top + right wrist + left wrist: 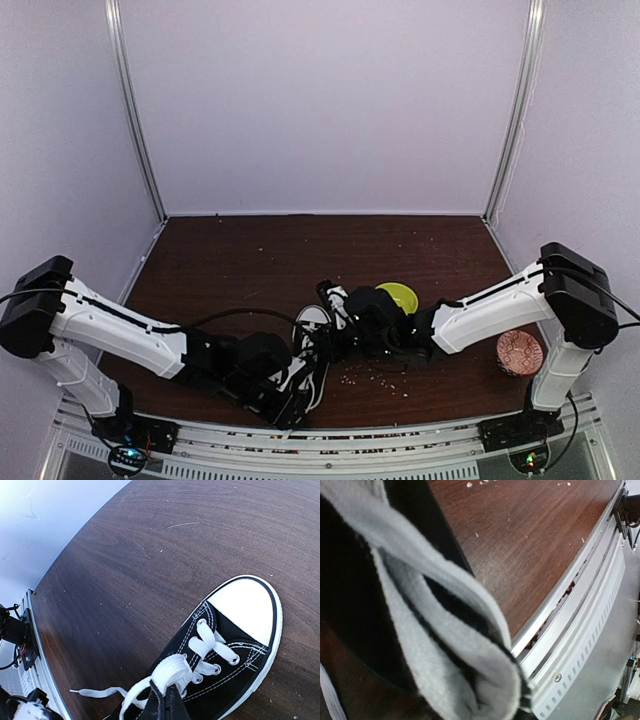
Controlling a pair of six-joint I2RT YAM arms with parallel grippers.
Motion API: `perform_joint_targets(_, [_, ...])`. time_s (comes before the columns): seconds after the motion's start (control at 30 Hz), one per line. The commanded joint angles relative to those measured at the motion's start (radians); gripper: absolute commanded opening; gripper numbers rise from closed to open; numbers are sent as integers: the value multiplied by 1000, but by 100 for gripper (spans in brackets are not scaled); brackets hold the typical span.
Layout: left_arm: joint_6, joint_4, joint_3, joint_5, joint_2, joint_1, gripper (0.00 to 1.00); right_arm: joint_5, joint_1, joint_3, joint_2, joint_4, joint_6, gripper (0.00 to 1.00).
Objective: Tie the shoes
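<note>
Right gripper [164, 692] pinches laces [206, 641] atop sneaker [245, 605].

The light is soft and even. The walls [320, 100] look bright and the brown table [250, 260] looks dark. The top view bends at its edges. The left wrist view is very blurry where a shoelace [415, 650] sits close. The right wrist view is sharp, and the white toe cap [245, 602] glows
</note>
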Motion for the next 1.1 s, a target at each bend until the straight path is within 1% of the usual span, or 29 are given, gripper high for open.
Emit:
perform_joint_targets(0.0, [-19, 62, -12, -9, 26, -12, 21, 14, -5, -6, 0, 69, 8, 0])
perform_joint_targets(0.13, [-20, 26, 5, -30, 17, -21, 0, 11, -5, -1, 2, 69, 9, 0])
perform_joint_targets(0.33, [-1, 47, 31, -53, -48, -34, 0, 11, -6, 5, 2, 66, 6, 0])
perform_joint_targets(0.5, [87, 67, 138, -43, -87, -41, 0, 11, -8, 8, -2, 64, 4, 0])
perform_joint_targets(0.6, [112, 76, 197, -34, -67, -41, 0, 11, -10, 7, -3, 63, 4, 0])
perform_joint_targets(0.7, [134, 64, 250, -10, -10, -41, 0, 13, -10, 5, -5, 62, 5, 0])
perform_joint_targets(0.8, [136, 48, 249, -28, -16, -41, 35, 12, -12, 3, -7, 63, 4, 0])
perform_joint_targets(0.83, [141, 31, 240, -55, -40, -40, 43, 12, -12, 2, -9, 63, 4, 0])
perform_joint_targets(0.87, [147, 2, 233, -95, -67, -37, 49, 12, -12, 0, -13, 66, 4, 0])
perform_joint_targets(0.93, [165, -66, 218, -148, -124, -12, 57, 8, -13, -4, -16, 71, 2, 0])
perform_joint_targets(1.03, [187, -113, 173, -168, -208, 53, 67, 4, -13, -7, -22, 76, -10, 0])
perform_joint_targets(1.07, [198, -119, 159, -162, -234, 86, 69, 1, -13, -8, -25, 77, -14, 0])
